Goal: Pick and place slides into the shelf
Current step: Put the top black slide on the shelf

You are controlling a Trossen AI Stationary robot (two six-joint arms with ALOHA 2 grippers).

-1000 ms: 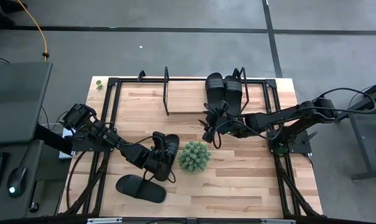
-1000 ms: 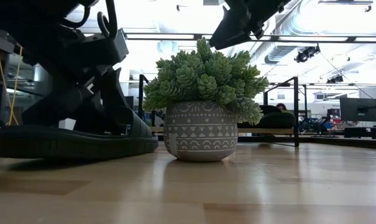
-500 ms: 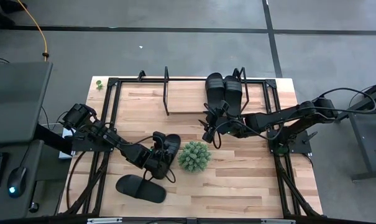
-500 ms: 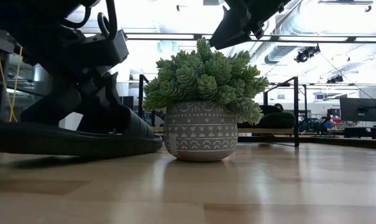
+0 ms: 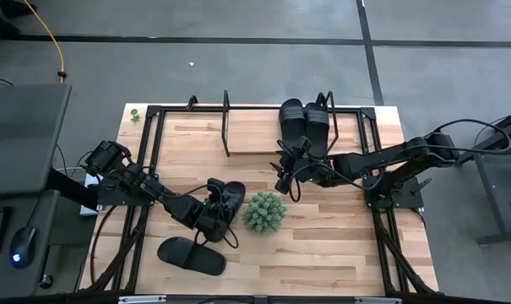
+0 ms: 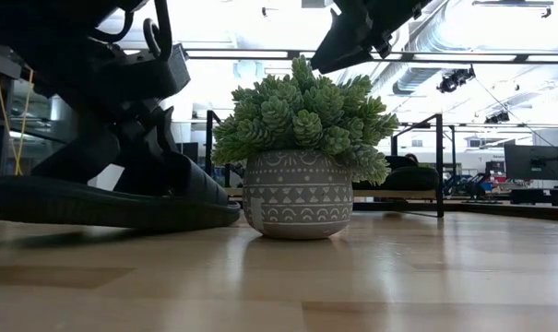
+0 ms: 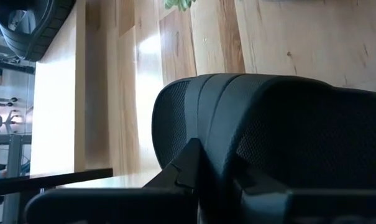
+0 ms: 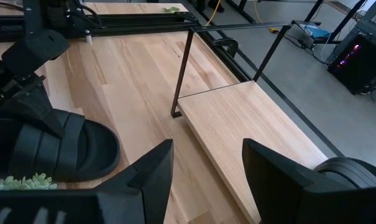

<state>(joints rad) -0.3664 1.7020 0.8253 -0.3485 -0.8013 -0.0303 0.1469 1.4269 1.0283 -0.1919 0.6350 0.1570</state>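
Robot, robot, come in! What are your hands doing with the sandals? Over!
Left gripper shut on slide, beside plant. Right gripper open, empty, by shelf. Two slides shelved, one loose on table.

The slides (image 5: 306, 122) are black all over, with ribbed straps and, on the one seen up close (image 7: 281, 124), a fine mesh texture. The plant (image 6: 302, 115) is a pale, dusty green and stands in a grey pot (image 6: 297, 195) banded with white arches, triangles and dots. The surface (image 5: 323, 236) and the shelf (image 8: 250, 124) board are light, streaky wood, the shelf's frames black.
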